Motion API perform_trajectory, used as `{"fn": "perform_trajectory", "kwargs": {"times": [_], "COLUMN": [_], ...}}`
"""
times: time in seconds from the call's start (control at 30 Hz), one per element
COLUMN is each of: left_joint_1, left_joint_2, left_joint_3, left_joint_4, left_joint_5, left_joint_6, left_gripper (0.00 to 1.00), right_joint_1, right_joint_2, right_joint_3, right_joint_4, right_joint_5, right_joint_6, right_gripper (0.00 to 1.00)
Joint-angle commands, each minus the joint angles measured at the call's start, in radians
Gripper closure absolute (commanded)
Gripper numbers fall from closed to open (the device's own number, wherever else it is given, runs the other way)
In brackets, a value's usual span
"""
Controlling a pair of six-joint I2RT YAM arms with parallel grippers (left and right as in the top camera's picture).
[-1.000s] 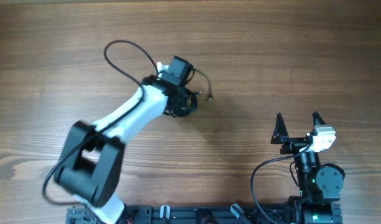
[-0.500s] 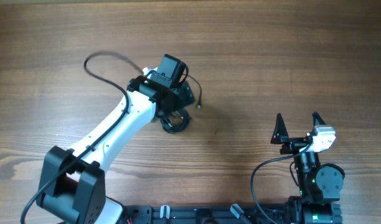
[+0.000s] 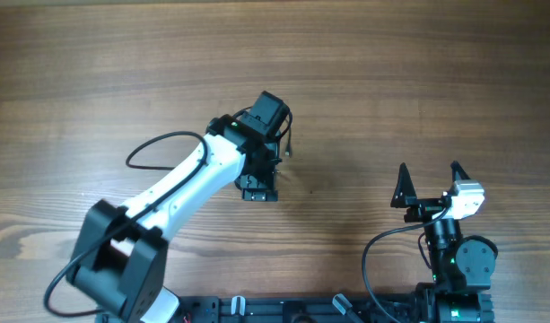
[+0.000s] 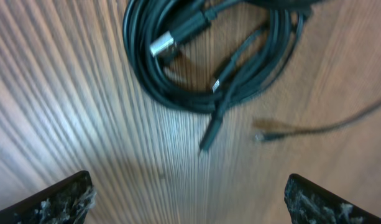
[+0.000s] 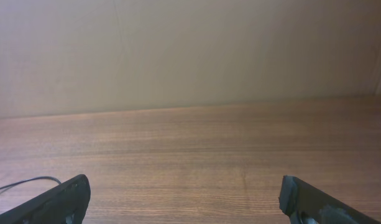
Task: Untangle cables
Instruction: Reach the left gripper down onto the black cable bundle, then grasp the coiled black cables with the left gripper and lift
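Swings left gripper (image 4: pixel 190 199) over cables (image 4: pixel 178 99), midway between near and far edges, spread wide, empty; bundle still knotted.

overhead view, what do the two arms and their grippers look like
The left arm has a long white link between black joints, with a thick black cable looping off it. The right arm is black, with a white block at the wrist and pointed black fingers.

Glossy cables (image 4: pixel 171 99) (metal plug (image 4: pixel 160 45)) on matt wood table (image 4: pixel 66 93)
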Motion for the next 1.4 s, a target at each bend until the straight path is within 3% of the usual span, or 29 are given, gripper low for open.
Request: {"fn": "perform_trajectory", "kwargs": {"times": [0.0, 0.07, 0.2, 0.27, 0.4, 0.47, 0.57, 0.63, 0.67, 0.7, 0.77, 0.8, 0.93, 1.07, 1.17, 1.3, 1.37], "left_joint_1": [0.005, 0.005, 0.004, 0.004, 0.005, 0.018, 0.074, 0.142, 0.16, 0.184, 0.232, 0.261, 0.314, 0.274, 0.236, 0.2, 0.201], "left_joint_2": [0.093, 0.134, 0.185, 0.222, 0.249, 0.248, 0.244, 0.233, 0.226, 0.213, 0.188, 0.175, 0.177, 0.183, 0.187, 0.187, 0.187], "left_joint_3": [0.004, 0.004, 0.004, 0.003, 0.003, 0.003, 0.004, 0.034, 0.045, 0.058, 0.076, 0.079, 0.078, 0.064, 0.037, -0.024, -0.069], "left_joint_4": [0.0, -0.006, -0.028, -0.028, -0.051, -0.058, -0.046, -0.047, -0.048, -0.052, -0.104, -0.131, -0.113, -0.107, -0.101, -0.069, -0.02], "left_joint_5": [-0.036, -0.037, -0.048, -0.048, -0.075, -0.085, -0.085, -0.069, -0.056, -0.034, -0.002, -0.003, -0.032, -0.054, -0.131, -0.18, -0.183], "left_joint_6": [-0.157, -0.157, -0.157, -0.157, -0.149, -0.025, 0.286, 0.645, 0.743, 0.858, 0.933, 0.933, 1.033, 1.125, 1.13, 1.126, 1.126], "left_gripper": [0.05, 0.25, 0.26, 0.32, 0.85, 0.96, 0.96, 0.96, 0.96, 0.82, 0.35, 0.25, 0.3, 0.46, 0.5, 0.64, 0.61], "right_joint_1": [0.006, 0.006, 0.006, 0.006, 0.006, 0.006, 0.006, 0.006, 0.006, 0.006, 0.006, 0.006, 0.006, 0.006, 0.006, 0.006, 0.006], "right_joint_2": [-0.008, -0.008, -0.008, -0.008, -0.008, -0.008, -0.008, -0.008, -0.008, -0.008, -0.008, -0.008, -0.008, -0.008, -0.008, -0.008, -0.008], "right_joint_3": [-0.001, -0.001, -0.001, -0.001, -0.001, -0.001, -0.001, -0.001, -0.001, -0.001, -0.001, -0.001, -0.001, -0.001, -0.001, -0.001, -0.001], "right_joint_4": [0.002, 0.002, 0.002, 0.002, 0.002, 0.002, 0.002, 0.002, 0.002, 0.002, 0.002, 0.002, 0.002, 0.002, 0.002, 0.002, 0.002], "right_joint_5": [0.014, 0.014, 0.014, 0.014, 0.014, 0.014, 0.014, 0.014, 0.014, 0.014, 0.014, 0.014, 0.014, 0.014, 0.014, 0.014, 0.014], "right_joint_6": [0.013, 0.013, 0.013, 0.013, 0.013, 0.013, 0.013, 0.013, 0.013, 0.013, 0.013, 0.013, 0.013, 0.013, 0.013, 0.013, 0.013], "right_gripper": [0.0, 0.0, 0.0, 0.0, 0.0, 0.0, 0.0, 0.0, 0.0, 0.0, 0.0, 0.0, 0.0, 0.0, 0.0, 0.0, 0.0]}}
